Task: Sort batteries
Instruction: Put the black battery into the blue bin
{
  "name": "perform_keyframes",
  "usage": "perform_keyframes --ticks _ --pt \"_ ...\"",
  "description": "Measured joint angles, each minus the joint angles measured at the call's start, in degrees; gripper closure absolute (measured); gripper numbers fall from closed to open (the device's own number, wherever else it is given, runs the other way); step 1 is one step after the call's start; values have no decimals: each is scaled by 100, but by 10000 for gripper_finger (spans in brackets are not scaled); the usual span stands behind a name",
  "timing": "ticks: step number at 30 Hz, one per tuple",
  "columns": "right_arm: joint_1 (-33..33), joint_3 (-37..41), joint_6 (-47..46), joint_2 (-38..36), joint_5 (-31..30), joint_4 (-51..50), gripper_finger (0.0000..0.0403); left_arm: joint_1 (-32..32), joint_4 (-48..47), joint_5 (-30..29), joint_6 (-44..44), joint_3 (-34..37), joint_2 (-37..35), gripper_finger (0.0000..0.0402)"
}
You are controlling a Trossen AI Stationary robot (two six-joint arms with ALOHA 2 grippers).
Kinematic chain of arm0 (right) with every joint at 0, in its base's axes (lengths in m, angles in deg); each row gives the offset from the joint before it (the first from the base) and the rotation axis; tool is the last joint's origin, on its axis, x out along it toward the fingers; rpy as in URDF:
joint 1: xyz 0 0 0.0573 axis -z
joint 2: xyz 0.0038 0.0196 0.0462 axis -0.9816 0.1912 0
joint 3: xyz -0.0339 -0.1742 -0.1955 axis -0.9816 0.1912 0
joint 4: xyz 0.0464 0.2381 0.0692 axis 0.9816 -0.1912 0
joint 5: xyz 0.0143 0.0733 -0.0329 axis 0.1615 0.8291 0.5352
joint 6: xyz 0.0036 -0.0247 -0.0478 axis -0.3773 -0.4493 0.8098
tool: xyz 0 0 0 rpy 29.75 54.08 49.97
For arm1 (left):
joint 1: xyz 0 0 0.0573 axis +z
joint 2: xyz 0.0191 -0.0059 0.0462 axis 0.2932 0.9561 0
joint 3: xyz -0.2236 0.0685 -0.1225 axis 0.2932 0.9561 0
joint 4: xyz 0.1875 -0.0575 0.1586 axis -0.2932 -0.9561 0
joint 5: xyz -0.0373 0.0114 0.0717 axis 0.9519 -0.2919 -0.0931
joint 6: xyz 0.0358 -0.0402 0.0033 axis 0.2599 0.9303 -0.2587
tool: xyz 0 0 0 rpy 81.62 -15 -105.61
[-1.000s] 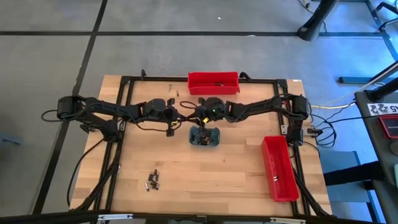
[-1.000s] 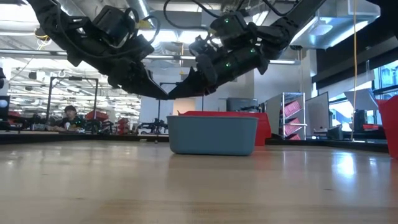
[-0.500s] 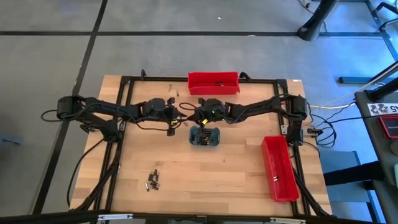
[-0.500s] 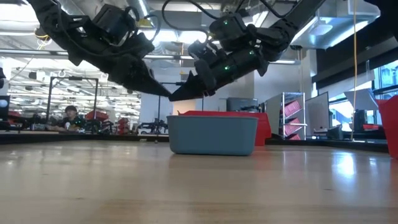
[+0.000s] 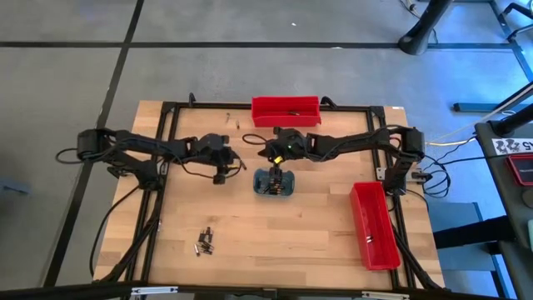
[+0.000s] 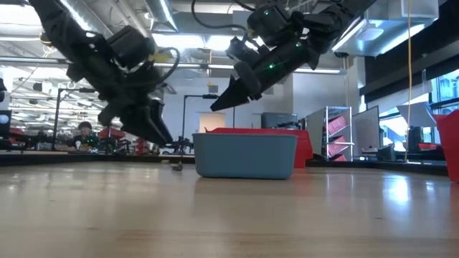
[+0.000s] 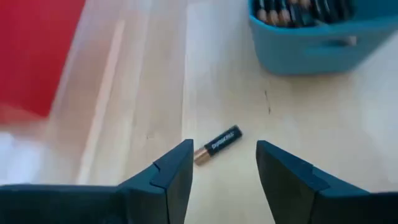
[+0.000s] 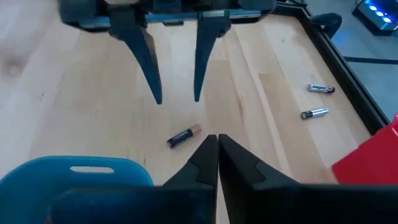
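Observation:
One battery (image 7: 217, 144), dark with a copper end, lies flat on the wood just ahead of my left gripper (image 7: 224, 165). That gripper is open, with its fingers on either side of the battery and above it, touching nothing. The same battery (image 8: 183, 137) shows beside my right gripper (image 8: 216, 142), which is shut and empty above the table. The grey-blue tray (image 5: 275, 182) holds several batteries. My left gripper (image 5: 240, 162) stands left of the tray and my right gripper (image 5: 268, 152) at the tray's far edge.
A red bin (image 5: 286, 110) stands at the far edge and another red bin (image 5: 375, 225) on the right. Several loose batteries (image 5: 204, 240) lie near the front left. Two more batteries (image 8: 317, 101) lie near the far frame rail.
The two grippers met tip to tip above the tray's far left. My left gripper has since opened, drawn back toward the table's left edge and tipped downward. My right gripper has risen and moved a little toward the right.

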Motion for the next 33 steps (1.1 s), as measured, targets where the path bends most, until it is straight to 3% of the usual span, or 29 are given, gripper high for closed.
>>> perform_keyframes --ticks 4,13,19,22,29,33 --pt "0 0 0 0 24 40 378 233 873 217 -434 217 284 235" --pt "2 0 -2 0 162 42 384 929 2238 1879 -496 197 1766 235" --pt "2 0 -4 0 190 -92 384 973 2226 2081 -472 64 2384 235" --pt "4 0 -5 0 192 -154 384 970 2042 2049 -263 58 2385 243" --pt "4 0 -7 0 193 -203 384 970 2111 1923 90 79 2376 302" --pt "4 0 -5 0 194 -203 384 986 2341 1828 312 102 2150 303"
